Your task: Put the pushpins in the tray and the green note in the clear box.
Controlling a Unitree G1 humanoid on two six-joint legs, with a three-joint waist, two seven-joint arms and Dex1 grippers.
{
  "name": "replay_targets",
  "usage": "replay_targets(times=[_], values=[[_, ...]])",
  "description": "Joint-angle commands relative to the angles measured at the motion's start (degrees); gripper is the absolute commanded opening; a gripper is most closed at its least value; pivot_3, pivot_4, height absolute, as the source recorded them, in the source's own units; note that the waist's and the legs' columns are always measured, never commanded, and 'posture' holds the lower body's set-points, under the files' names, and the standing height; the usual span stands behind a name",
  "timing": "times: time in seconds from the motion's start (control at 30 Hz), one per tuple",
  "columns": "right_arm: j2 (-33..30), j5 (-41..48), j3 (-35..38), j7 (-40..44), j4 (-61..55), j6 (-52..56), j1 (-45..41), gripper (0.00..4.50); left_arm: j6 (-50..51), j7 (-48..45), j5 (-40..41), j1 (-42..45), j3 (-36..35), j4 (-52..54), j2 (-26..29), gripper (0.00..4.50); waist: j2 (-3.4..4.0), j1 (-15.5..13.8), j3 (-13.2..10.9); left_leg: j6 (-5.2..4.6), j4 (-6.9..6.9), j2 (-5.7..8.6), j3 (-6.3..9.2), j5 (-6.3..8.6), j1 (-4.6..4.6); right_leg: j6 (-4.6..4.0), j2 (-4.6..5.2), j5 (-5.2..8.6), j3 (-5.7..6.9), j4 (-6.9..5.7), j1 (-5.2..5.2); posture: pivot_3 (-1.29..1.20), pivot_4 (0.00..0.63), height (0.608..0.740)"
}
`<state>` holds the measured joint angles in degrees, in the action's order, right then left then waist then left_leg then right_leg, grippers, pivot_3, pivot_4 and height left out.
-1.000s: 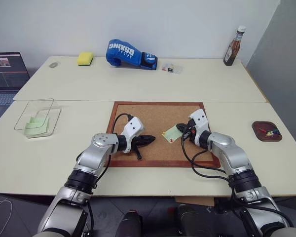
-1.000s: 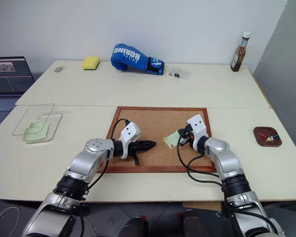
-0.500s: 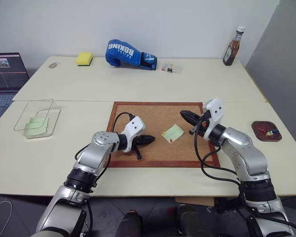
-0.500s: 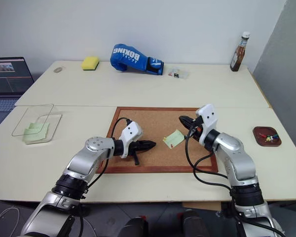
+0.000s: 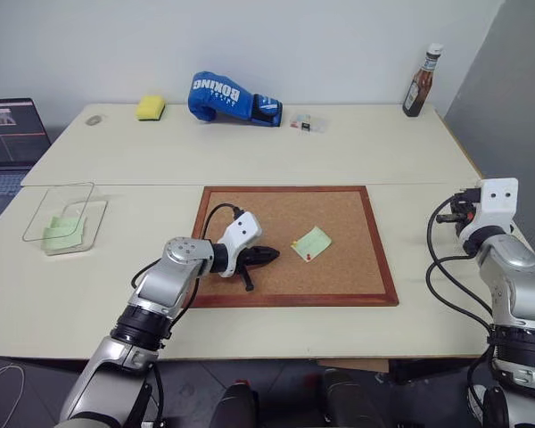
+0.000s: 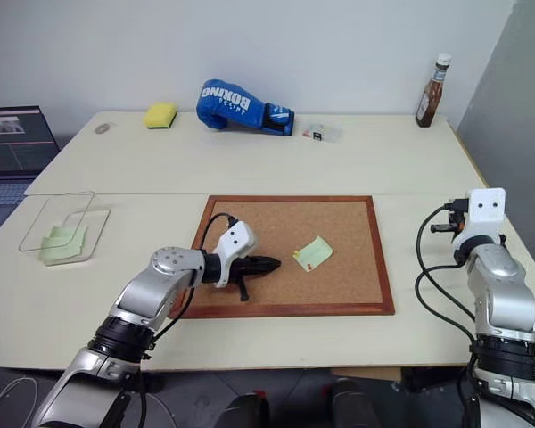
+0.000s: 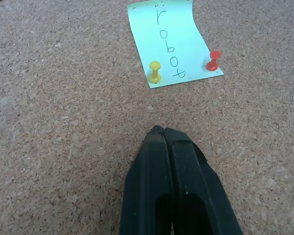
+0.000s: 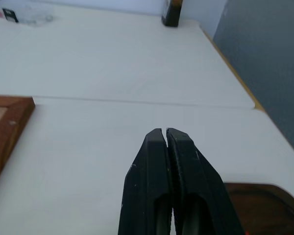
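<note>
At the far left of the table stands the clear box, with pale green paper lying on its floor. A laptop sits beyond the table edge on that side. Along the rear of the table lie a yellow sponge, a blue boxing glove and a small clear case.

The corkboard occupies the centre. The left gripper is clenched with nothing between its fingers; it rests low over the cork, pointing toward the green note, near it but apart from it. The note lies flat on the board, right of the fingertips. In the left wrist view it bears the handwritten word "robot" and two pushpins stand in its near edge: a yellow pushpin and a red pushpin.

A brown sauce bottle stands at the rear right corner. The right gripper is clenched too, at the right table edge, well clear of the corkboard. In the right wrist view the dark reddish-brown tray lies just beside its fingers, under the hand.
</note>
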<state>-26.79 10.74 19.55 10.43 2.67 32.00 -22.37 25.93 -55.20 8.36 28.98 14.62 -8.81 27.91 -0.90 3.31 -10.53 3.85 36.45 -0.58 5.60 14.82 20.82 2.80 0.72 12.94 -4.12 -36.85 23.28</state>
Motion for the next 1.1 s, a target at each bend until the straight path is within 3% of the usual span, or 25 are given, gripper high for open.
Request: replay_targets(times=[0.03, 0.3, 0.7, 0.73, 1.1], values=[[-0.7, 1.5, 4.1, -1.8, 5.1, -1.5, -2.7, 0.01, 2.7, -1.8, -1.4, -2.4, 4.3, -1.8, -0.6, 0.00, 0.00, 0.0, 0.0, 0.00, 0.00, 0.00, -0.02, 0.00, 0.01, 0.00, 0.00, 0.00, -0.01, 0.02, 0.00, 0.00, 0.150, 0.740], [-3.2, -1.1, 7.1, -8.4, 13.1, -5.9, -4.6, 0.01, 3.1, -1.9, -1.5, -3.8, 3.5, -0.8, 0.6, 0.00, 0.00, -0.1, 0.0, 0.00, -0.15, 0.04, -0.01, 0.00, 0.05, 0.07, 0.03, 0.04, -0.01, 0.09, 0.02, 0.00, 0.150, 0.740], [-4.4, 1.4, 8.3, -8.4, 21.4, -7.5, -7.3, 0.01, 3.5, -1.5, -1.3, -4.1, 3.5, -0.1, 0.4, 0.00, 0.01, 0.1, 0.0, 0.00, -0.33, 0.03, -0.03, 0.00, -0.02, 0.02, 0.03, 0.11, -0.02, 0.11, 0.02, 0.00, 0.150, 0.740], [-4.4, 1.5, 8.3, -8.3, 21.5, -7.5, -7.4, 0.46, 3.5, -1.5, -1.4, -4.1, 3.5, -0.1, 0.4, 0.00, 0.00, 0.1, 0.0, 0.00, -0.33, 0.03, -0.02, 0.00, -0.02, 0.02, 0.03, 0.11, -0.01, 0.11, 0.02, 0.00, 0.150, 0.740], [-4.6, 2.0, 8.2, -8.6, 21.9, -7.4, -7.3, 2.54, 3.4, -1.4, -1.6, -3.8, 3.5, -0.4, 0.6, 0.00, 0.01, 0.1, 0.0, 0.00, -0.35, 0.03, -0.03, 0.00, -0.02, 0.01, 0.03, 0.13, -0.01, 0.12, 0.02, 0.00, 0.150, 0.740]])
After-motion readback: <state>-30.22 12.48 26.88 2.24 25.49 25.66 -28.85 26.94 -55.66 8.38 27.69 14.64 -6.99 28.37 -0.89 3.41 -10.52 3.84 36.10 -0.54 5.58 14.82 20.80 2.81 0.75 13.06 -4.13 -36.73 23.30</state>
